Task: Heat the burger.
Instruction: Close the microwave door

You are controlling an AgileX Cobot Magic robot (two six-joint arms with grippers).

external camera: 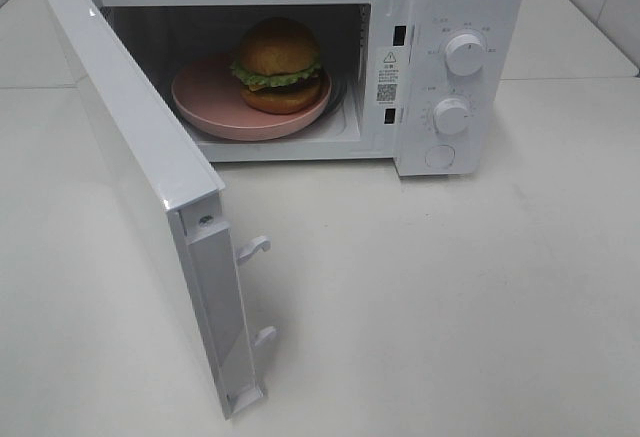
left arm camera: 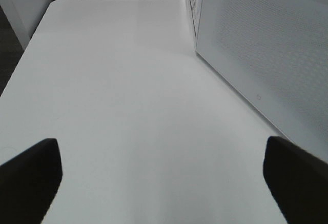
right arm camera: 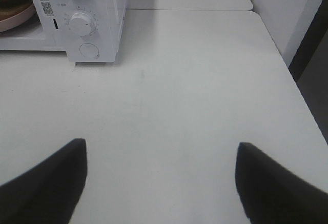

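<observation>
1. Round burger point(external camera: 278, 57): glossy golden-brown bun, ruffled green lettuce, orange-brown filling; whole, upright.
2. Sits on pink round plate point(external camera: 205, 107) inside white microwave point(external camera: 500, 107), door point(external camera: 130, 157) wide open.

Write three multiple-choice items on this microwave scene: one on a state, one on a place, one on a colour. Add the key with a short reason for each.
1. The microwave door is:
A. shut
B. swung open
C. taken off

2. The burger sits:
A. on top of the microwave
B. outside, in front of the door
C. on a plate inside the microwave

3. The plate is:
A. pink
B. blue
C. black

Key:
1 B, the door stands out from the cavity with its latch hooks showing.
2 C, the burger shows inside the cavity, resting on the plate.
3 A, the plate's rim under the burger is plainly pink.
</observation>
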